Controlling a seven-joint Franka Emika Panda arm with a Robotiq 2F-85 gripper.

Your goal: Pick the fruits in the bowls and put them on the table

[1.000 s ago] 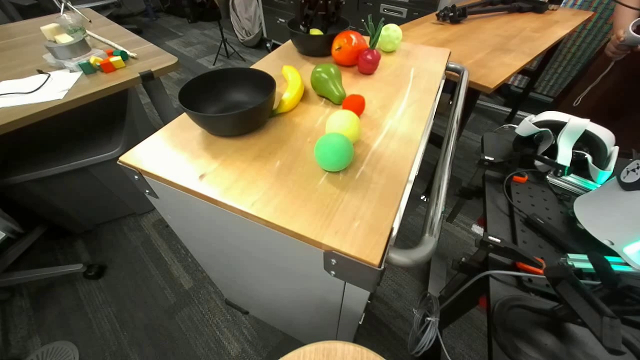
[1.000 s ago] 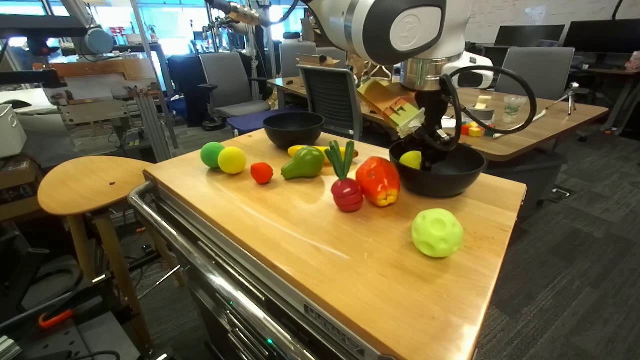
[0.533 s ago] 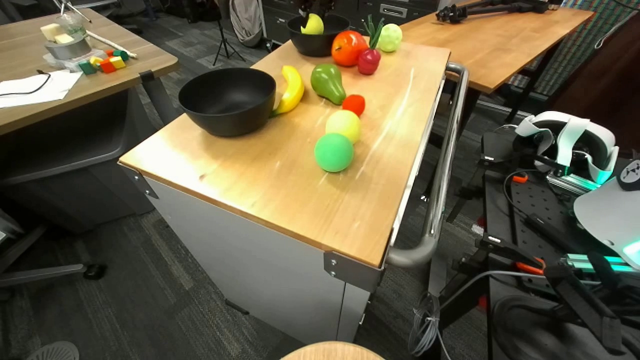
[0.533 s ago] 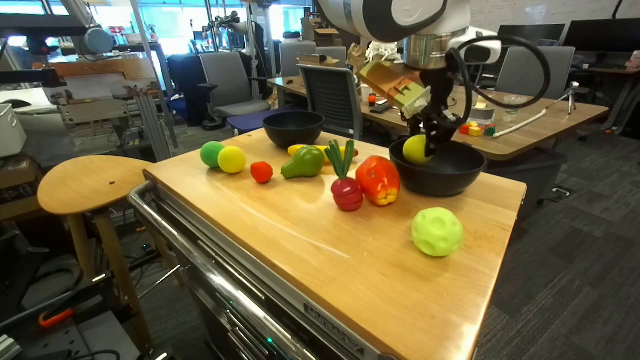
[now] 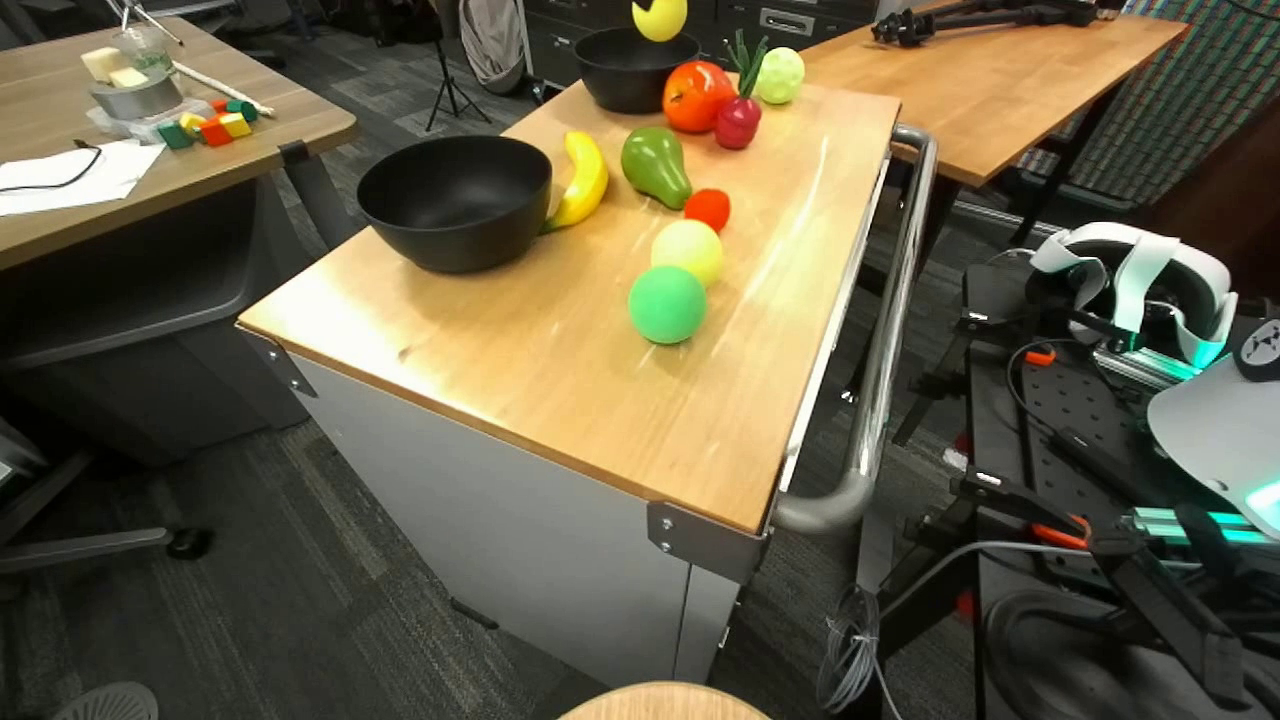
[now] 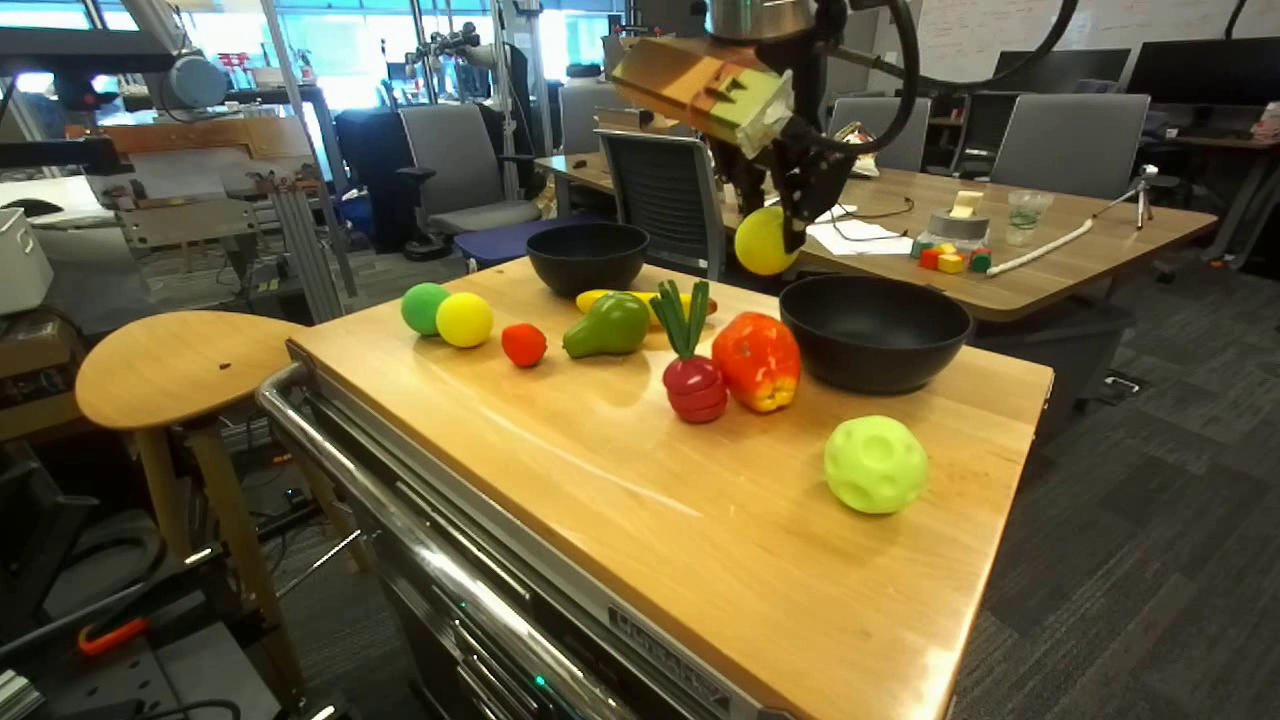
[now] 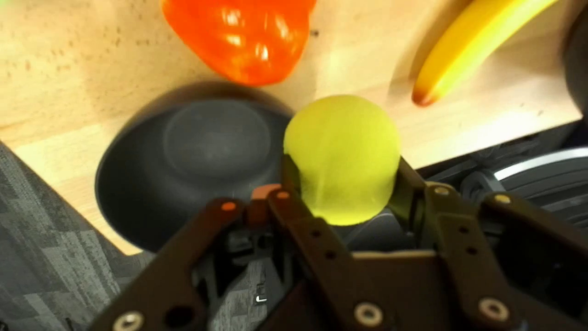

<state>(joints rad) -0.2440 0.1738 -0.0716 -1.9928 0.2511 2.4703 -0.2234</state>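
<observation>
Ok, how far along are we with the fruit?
Looks done: banana, green ball and others lie on the table. In hand: a yellow ball, held aloft by the end effector. Likely left: setting it down; neither the black bowl beside the banana nor the other bowl shows fruit.

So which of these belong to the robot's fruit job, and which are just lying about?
For the job:
yellow ball in the gripper
two black bowls
light wood table
on it: banana, green pear-shaped fruit, orange-red fruit, small red fruit, radish-like piece, three balls

Apparently just lying about:
coloured blocks
white paper
clear cup
wooden stool
</observation>
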